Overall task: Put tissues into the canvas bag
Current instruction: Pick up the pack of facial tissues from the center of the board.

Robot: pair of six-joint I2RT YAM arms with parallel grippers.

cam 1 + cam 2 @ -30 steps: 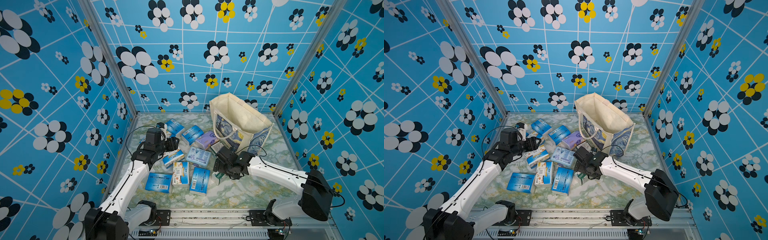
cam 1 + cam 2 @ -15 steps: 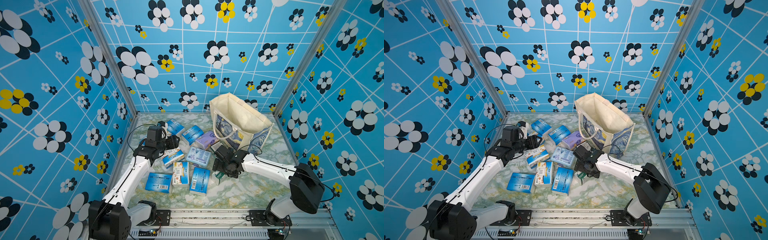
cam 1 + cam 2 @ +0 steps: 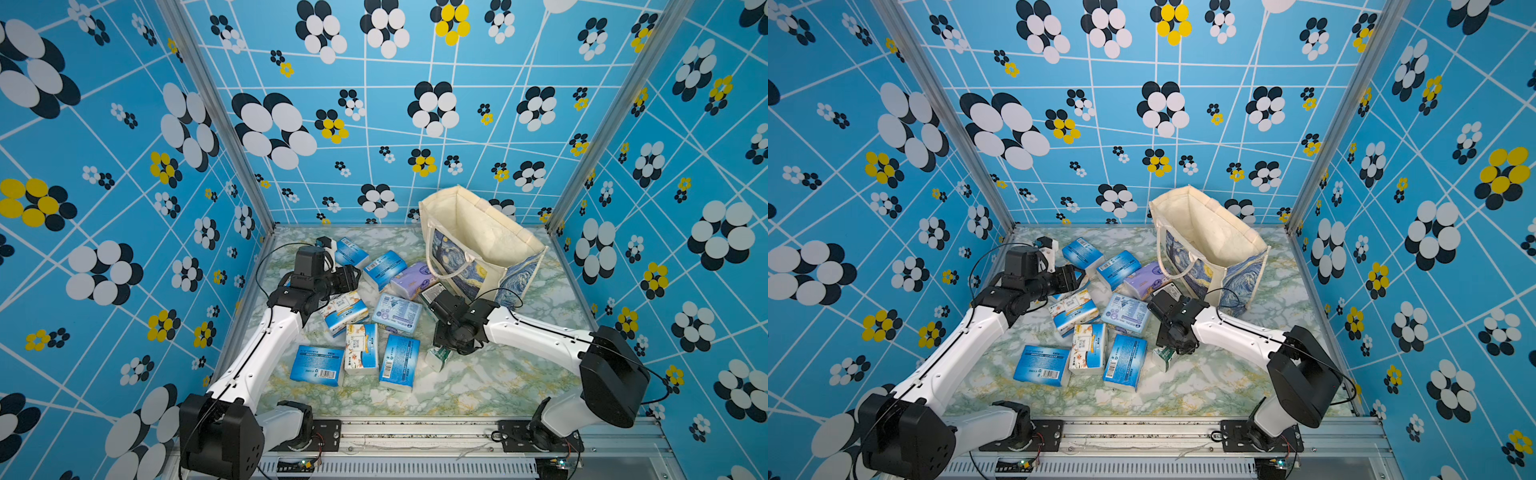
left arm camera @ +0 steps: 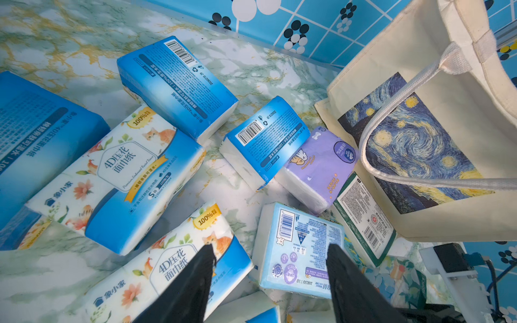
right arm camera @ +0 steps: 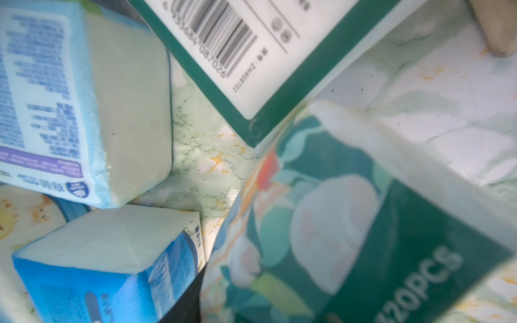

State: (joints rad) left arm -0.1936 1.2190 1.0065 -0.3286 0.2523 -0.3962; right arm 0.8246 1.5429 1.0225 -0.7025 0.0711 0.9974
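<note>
The canvas bag (image 3: 478, 232) stands at the rear right of the marbled bench (image 3: 478, 386), mouth open and leaning, its Starry Night print (image 3: 455, 266) turned toward the tissues (image 3: 318, 365), which all lie on the bench outside it in a loose cluster to its left and front. A lilac pack (image 3: 409, 280) lies just beside the bag's foot, a green-bordered pack (image 4: 361, 218) rests against the bag's lower side, and a pale blue pack (image 3: 397, 312) lies close to both. Three flowered white packs (image 3: 361, 347) and several blue packs (image 3: 399, 361) fill the rest of the cluster. The left end effector (image 4: 270, 249) hangs above the cluster with its fingers (image 4: 195, 279) spread and nothing between them, over the gap between a flowered pack and the pale blue pack. The right end effector (image 3: 445, 348) is down over a green-white pack (image 3: 438, 359) lying on the bench at the cluster's right edge; in the right wrist view that pack fills the frame close up, with one black finger (image 5: 181, 304) just beside its edge and the other finger hidden, so I cannot tell whether it is pinching the pack or merely straddling it
</note>
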